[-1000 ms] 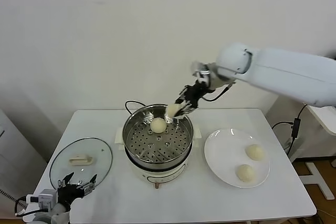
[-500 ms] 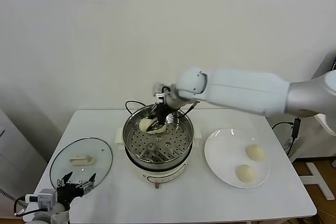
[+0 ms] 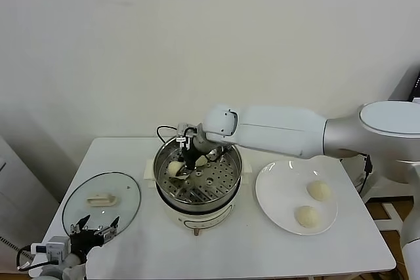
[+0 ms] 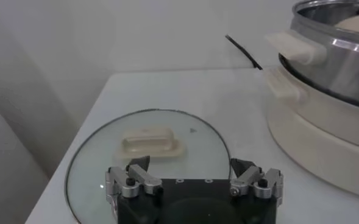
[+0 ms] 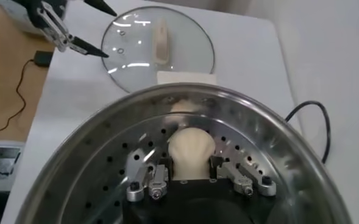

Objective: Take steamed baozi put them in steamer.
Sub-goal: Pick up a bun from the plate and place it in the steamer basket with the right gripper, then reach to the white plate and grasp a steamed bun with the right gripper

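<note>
My right gripper [image 3: 185,160] reaches into the steamer [image 3: 197,191], a shiny steel pot on a cream base. It is starting to open around a cream-white baozi [image 3: 174,169], low over the left part of the perforated tray [image 5: 103,179]. In the right wrist view the baozi [image 5: 191,146] sits between the fingers of my right gripper [image 5: 191,163]. A second baozi [image 3: 201,160] lies on the tray just beside the gripper. Two more baozi [image 3: 319,190] [image 3: 306,215] lie on the white plate [image 3: 270,191]. My left gripper [image 3: 92,229] is parked, open and empty, at the table's front left.
A round glass lid [image 3: 102,201] with a white handle lies flat left of the steamer; in the left wrist view the lid [image 4: 155,143] sits just ahead of the left gripper [image 4: 191,165]. A black cord [image 3: 164,130] runs behind the pot. The wall stands behind the table.
My right gripper has carried the baozi from above the steamer's far right rim, leftward and down into the pot, past the baozi on the tray. The left arm has not moved.
</note>
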`<state>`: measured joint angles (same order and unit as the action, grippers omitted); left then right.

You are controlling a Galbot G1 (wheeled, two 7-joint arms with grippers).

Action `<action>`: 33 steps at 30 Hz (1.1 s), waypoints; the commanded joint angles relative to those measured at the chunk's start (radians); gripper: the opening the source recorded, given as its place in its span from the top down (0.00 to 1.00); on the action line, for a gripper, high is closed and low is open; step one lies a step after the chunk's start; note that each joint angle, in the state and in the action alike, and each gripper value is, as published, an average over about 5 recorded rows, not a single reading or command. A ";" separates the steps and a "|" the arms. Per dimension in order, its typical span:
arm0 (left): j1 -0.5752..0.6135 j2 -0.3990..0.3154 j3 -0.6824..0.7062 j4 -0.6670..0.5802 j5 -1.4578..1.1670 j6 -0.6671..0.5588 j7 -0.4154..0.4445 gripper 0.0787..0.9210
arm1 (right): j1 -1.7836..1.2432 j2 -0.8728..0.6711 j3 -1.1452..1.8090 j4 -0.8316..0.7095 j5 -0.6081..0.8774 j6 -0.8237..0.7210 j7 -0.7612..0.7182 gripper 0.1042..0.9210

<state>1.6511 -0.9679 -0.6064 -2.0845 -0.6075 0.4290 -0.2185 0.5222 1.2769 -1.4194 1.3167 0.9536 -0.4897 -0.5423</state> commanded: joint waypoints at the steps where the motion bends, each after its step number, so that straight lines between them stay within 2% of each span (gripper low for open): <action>1: 0.002 -0.002 -0.002 0.000 0.000 -0.001 0.000 0.12 | -0.033 0.022 0.007 -0.018 -0.009 -0.008 0.031 0.59; 7: 0.010 -0.003 -0.004 0.002 0.000 -0.008 0.002 0.12 | 0.048 -0.040 -0.001 0.020 -0.003 0.000 -0.034 0.38; 14: 0.007 0.003 -0.010 -0.009 -0.010 -0.007 0.002 0.12 | 0.298 -0.264 -0.121 0.109 -0.032 0.072 -0.273 0.16; 21: 0.003 0.015 0.001 -0.009 -0.009 -0.009 0.003 0.12 | 0.455 -0.518 -0.280 0.183 -0.193 0.192 -0.478 0.12; 27: 0.002 0.020 0.001 -0.011 -0.009 -0.011 0.003 0.12 | 0.454 -0.672 -0.335 0.207 -0.351 0.234 -0.534 0.12; 33: -0.001 0.017 0.003 -0.013 -0.009 -0.011 0.003 0.12 | 0.360 -0.737 -0.305 0.198 -0.456 0.277 -0.554 0.12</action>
<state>1.6529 -0.9502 -0.6051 -2.0953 -0.6152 0.4183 -0.2150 0.8823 0.7326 -1.6702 1.4839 0.6793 -0.2874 -0.9863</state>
